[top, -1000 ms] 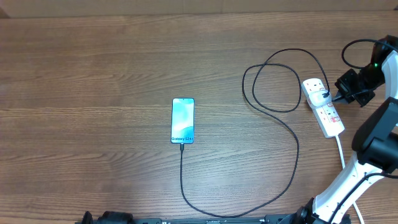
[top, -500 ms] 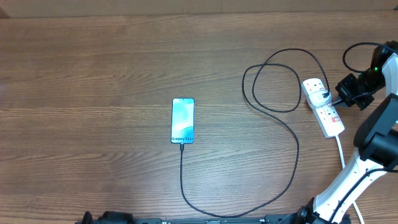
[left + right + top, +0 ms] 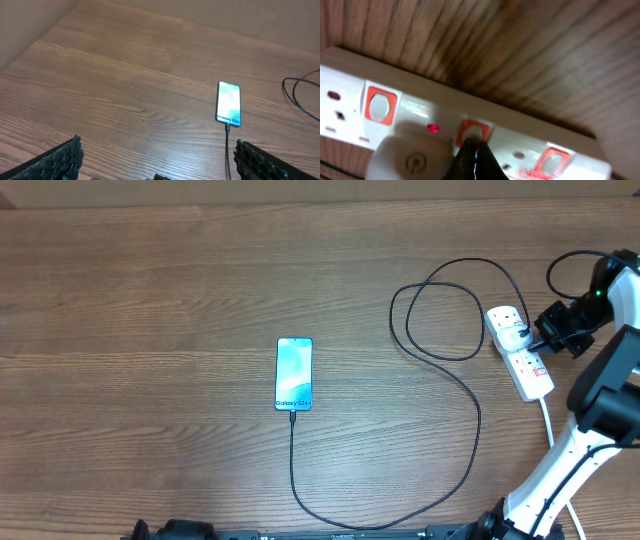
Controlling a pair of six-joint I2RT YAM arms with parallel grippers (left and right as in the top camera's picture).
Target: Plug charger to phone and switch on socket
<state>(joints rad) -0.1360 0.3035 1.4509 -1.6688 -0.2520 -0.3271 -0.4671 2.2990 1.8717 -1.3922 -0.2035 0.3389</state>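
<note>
At the right edge of the table (image 3: pixel 150 280), I see the right gripper (image 3: pixel 541 339) reaching in against the side of the socket (image 3: pixel 527 370). On the right wrist camera its jaws are pressed together into one dark point with nothing between them, and that point (image 3: pixel 472 152) touches the lower edge of the middle red switch (image 3: pixel 473 131). A small red light (image 3: pixel 434 128) glows just beside that switch, and a white rounded plug body (image 3: pixel 410 160) sits on the strip next to it.

From overhead, the charger (image 3: pixel 479 420) leaves that plug, makes a loop left of the socket, sweeps down towards the near edge and climbs back up to the phone (image 3: pixel 294 374). Its tip meets the phone's bottom edge. The phone lies flat near the middle of the table, screen up and lit light blue. A white cord (image 3: pixel 548 425) trails from the socket's near end towards me.

My left gripper (image 3: pixel 157 146) hangs high over the near edge, well apart from everything, its jaws spread wide and holding nothing.
</note>
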